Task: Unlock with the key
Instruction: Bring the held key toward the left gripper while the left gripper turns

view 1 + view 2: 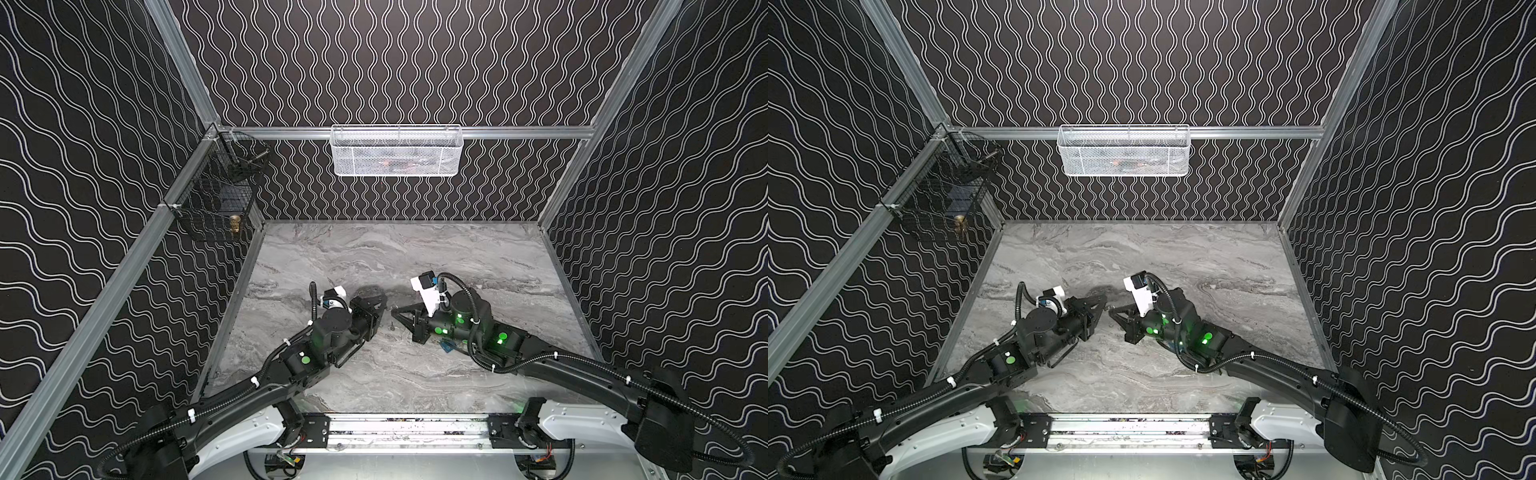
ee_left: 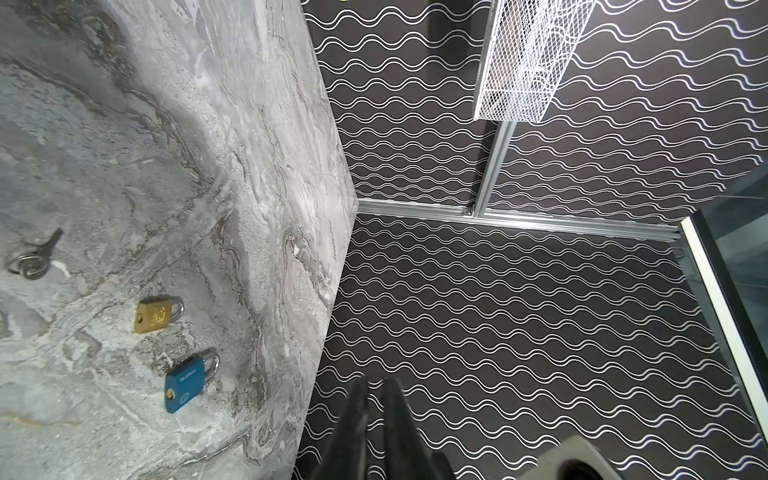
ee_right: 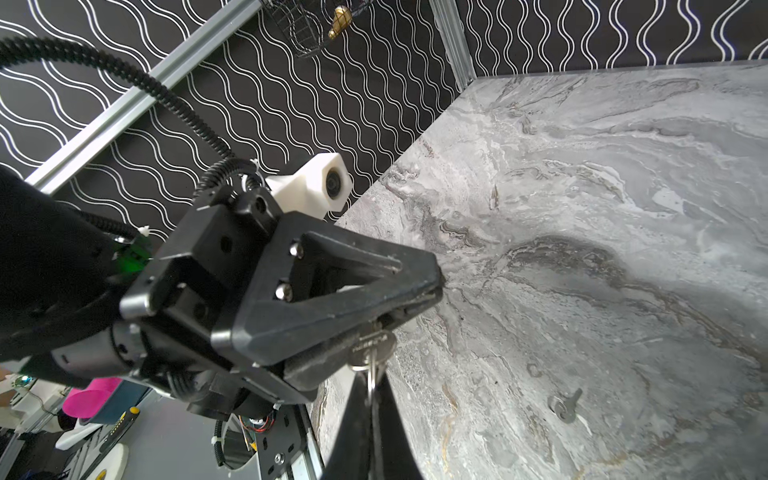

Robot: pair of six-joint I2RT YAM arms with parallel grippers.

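Observation:
A silver key (image 3: 371, 347) on a ring hangs in the air between both grippers above the marble table (image 1: 374, 257). My right gripper (image 3: 371, 384) is shut on the ring end. My left gripper (image 3: 438, 286) has closed down to a thin gap with nothing in it. In both top views the left gripper (image 1: 384, 300) and the right gripper (image 1: 394, 311) meet tip to tip at mid-table. A brass padlock (image 2: 158, 316) and a blue padlock (image 2: 189, 382) lie flat on the table, shackles closed, both under my right arm in the top views.
A second key (image 3: 565, 405) with a ring lies loose on the table near the padlocks. A white mesh basket (image 1: 395, 151) hangs on the back wall. A black wire basket (image 1: 216, 195) hangs at the back left corner.

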